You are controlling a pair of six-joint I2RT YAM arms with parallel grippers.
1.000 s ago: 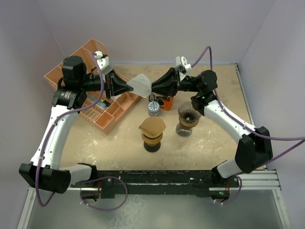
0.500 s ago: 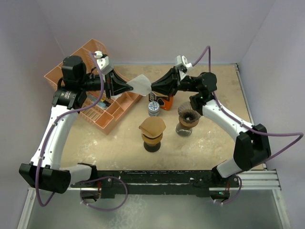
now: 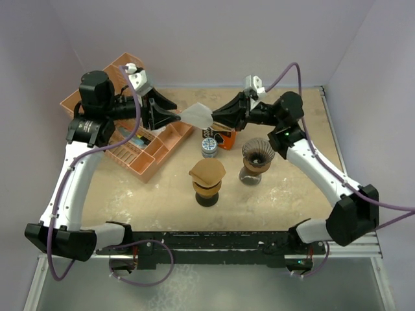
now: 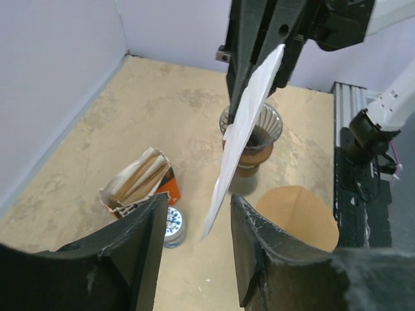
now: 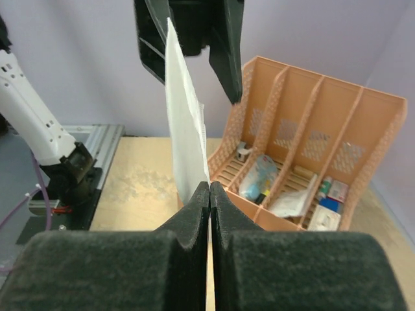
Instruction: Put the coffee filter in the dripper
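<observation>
A white paper coffee filter (image 3: 198,115) hangs in the air above the table's back, pinched at one edge by my right gripper (image 3: 217,116), which is shut on it (image 5: 185,142). My left gripper (image 3: 170,115) is open, its fingers (image 4: 139,240) on either side of the filter's free tip (image 4: 243,129) without touching it. The glass ribbed dripper (image 3: 257,152) stands empty on a brown base, below and right of the filter; it also shows in the left wrist view (image 4: 254,133). In the right wrist view my right gripper (image 5: 210,191) holds the filter upright.
A second dripper holding a brown filter (image 3: 207,173) stands in the table's middle. A small tin (image 3: 209,146) and an orange box of filters (image 3: 225,138) sit under the grippers. An orange desk organizer (image 3: 139,152) with small items stands at the back left.
My left gripper has opened and let go of the filter. My right arm has shifted slightly right, keeping the filter.
</observation>
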